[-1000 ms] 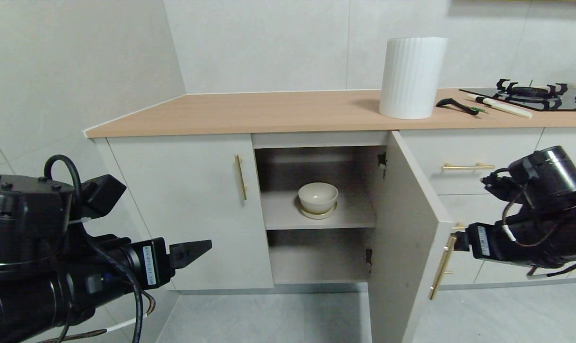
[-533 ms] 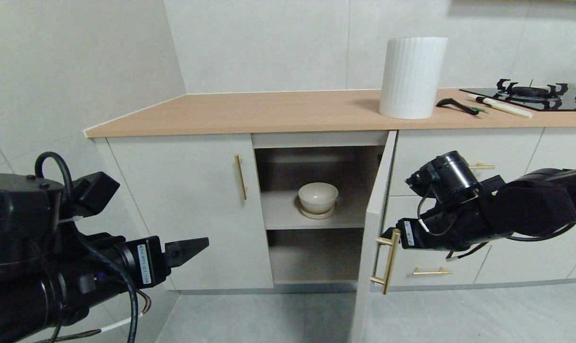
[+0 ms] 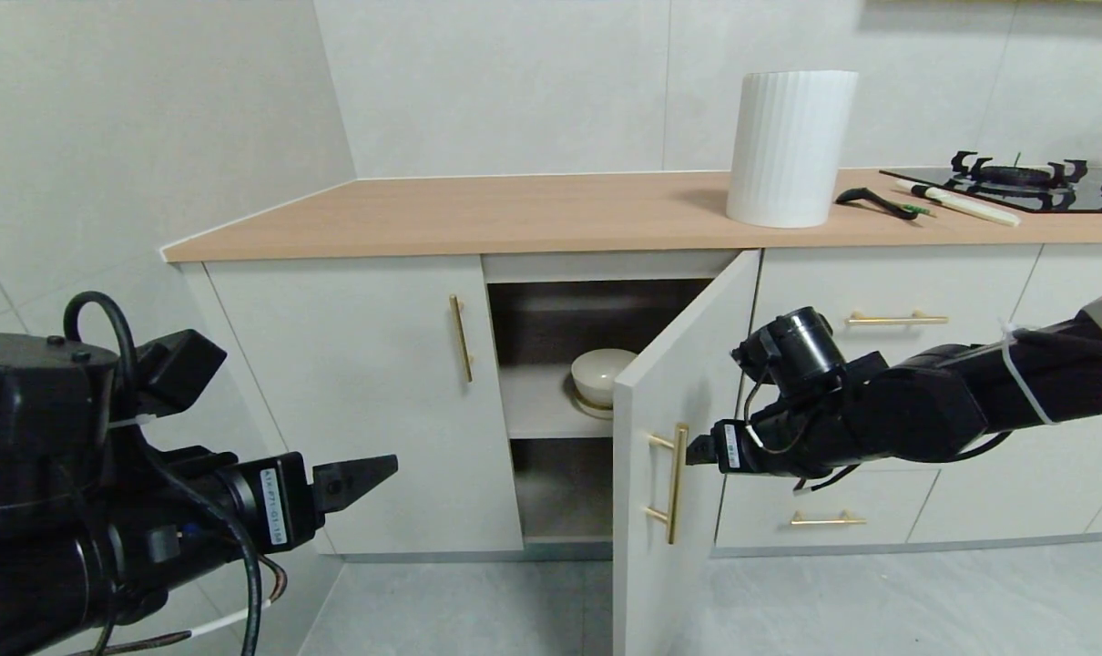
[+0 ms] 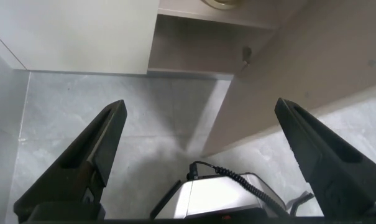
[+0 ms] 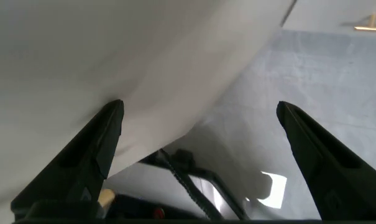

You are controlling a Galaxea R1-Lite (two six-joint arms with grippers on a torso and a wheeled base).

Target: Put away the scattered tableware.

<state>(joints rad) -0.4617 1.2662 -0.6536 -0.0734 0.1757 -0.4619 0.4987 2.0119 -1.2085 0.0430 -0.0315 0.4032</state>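
Note:
A cream bowl point(image 3: 595, 370) sits on a gold-rimmed plate point(image 3: 586, 404) on the middle shelf of the open cabinet, with its right edge hidden by the cabinet door point(image 3: 674, 364). The door stands about half shut. My right gripper point(image 3: 697, 450) is at the door's outer face beside the gold handle point(image 3: 674, 483). In the right wrist view the right gripper point(image 5: 200, 107) is open, with the pale door point(image 5: 113, 50) close before it. My left gripper point(image 3: 362, 476) hangs low at the left, in front of the closed door; the left gripper point(image 4: 200, 107) is open and holds nothing.
On the wooden counter point(image 3: 478, 214) stand a tall white ribbed container point(image 3: 790, 146), a black tool point(image 3: 874, 200), a white-handled utensil point(image 3: 956, 205) and a gas hob point(image 3: 1015, 178). Drawers with gold handles point(image 3: 895, 319) lie right of the cabinet. Grey floor point(image 3: 478, 610) lies below.
My right arm has moved left and the cabinet door has swung with it from wide open to about half shut, covering part of the bowl. The left arm has hardly moved.

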